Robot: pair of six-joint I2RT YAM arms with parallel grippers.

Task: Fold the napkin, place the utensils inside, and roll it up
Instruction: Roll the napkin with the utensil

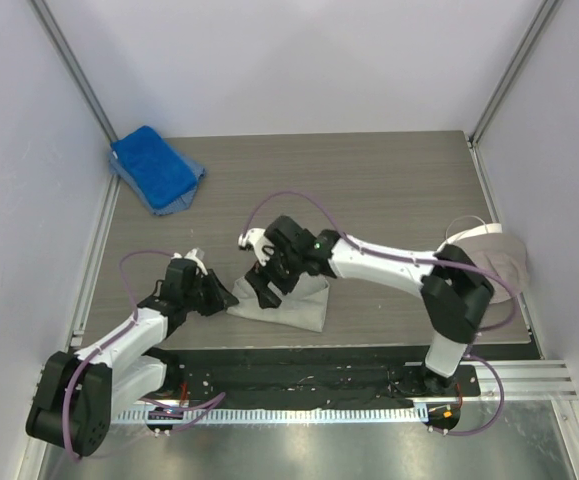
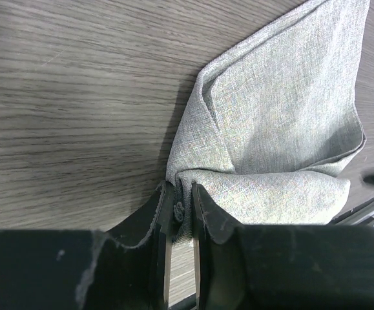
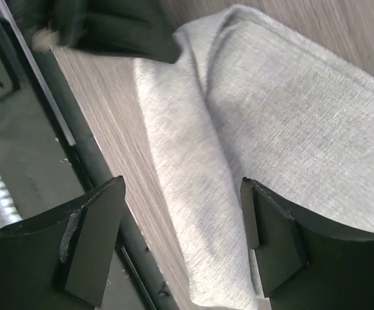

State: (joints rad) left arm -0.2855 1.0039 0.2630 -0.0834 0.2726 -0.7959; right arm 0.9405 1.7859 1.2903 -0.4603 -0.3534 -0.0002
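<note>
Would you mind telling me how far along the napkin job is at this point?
Done: the napkin lies folded, doubled layers showing. In hand: the left fingers pinch its corner; the right fingers hang open over it. Left: no utensil is in view, so placing it and rolling seem to remain.

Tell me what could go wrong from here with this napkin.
1. The left gripper pinches only a bunched corner of the napkin; a pull could slip it free or drag the fold out of shape.
2. The napkin lies close to the near edge of the table; dragging it that way might hang it over.
3. The right gripper hangs open over the cloth and pins nothing down, so the folded layers may shift.
</note>
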